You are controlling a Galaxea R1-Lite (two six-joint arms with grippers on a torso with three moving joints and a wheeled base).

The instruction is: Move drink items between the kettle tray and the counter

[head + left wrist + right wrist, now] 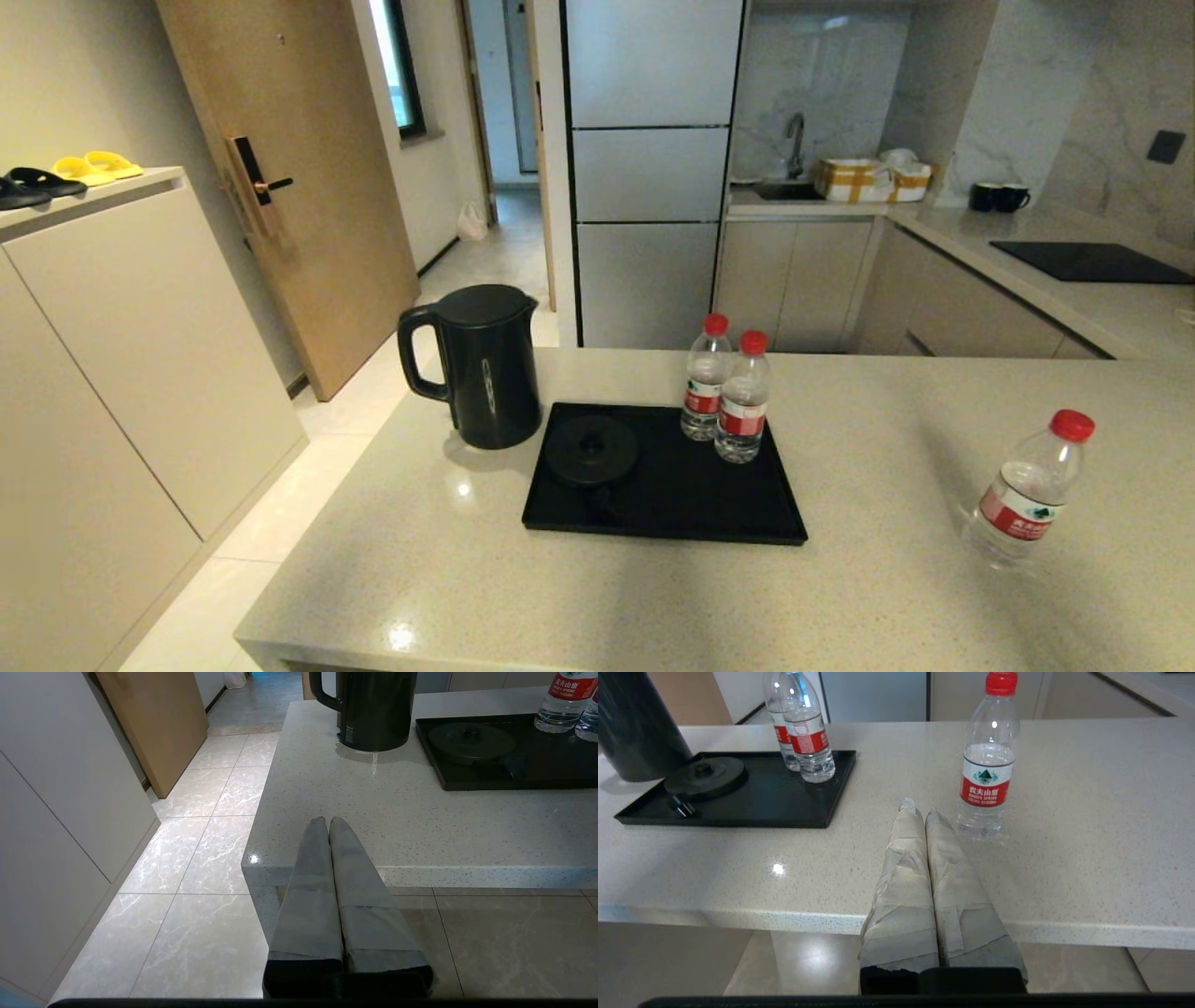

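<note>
The black kettle (490,369) stands on the beige counter (840,597), just left of the black kettle tray (691,504). The tray's round base (591,449) is bare. Two red-capped water bottles (728,392) stand together at the tray's far right corner. A third bottle (1027,495) stands on the counter far to the right. Neither arm shows in the head view. My left gripper (327,820) is shut and empty, hovering at the counter's near left corner. My right gripper (920,809) is shut and empty, just short of the lone bottle (989,760).
The counter's front edge (738,917) lies under both grippers, with tiled floor (196,858) to the left. Two black mugs (997,197) and a black hob (1088,261) sit on the grey worktop behind. A white cabinet (112,355) stands at left.
</note>
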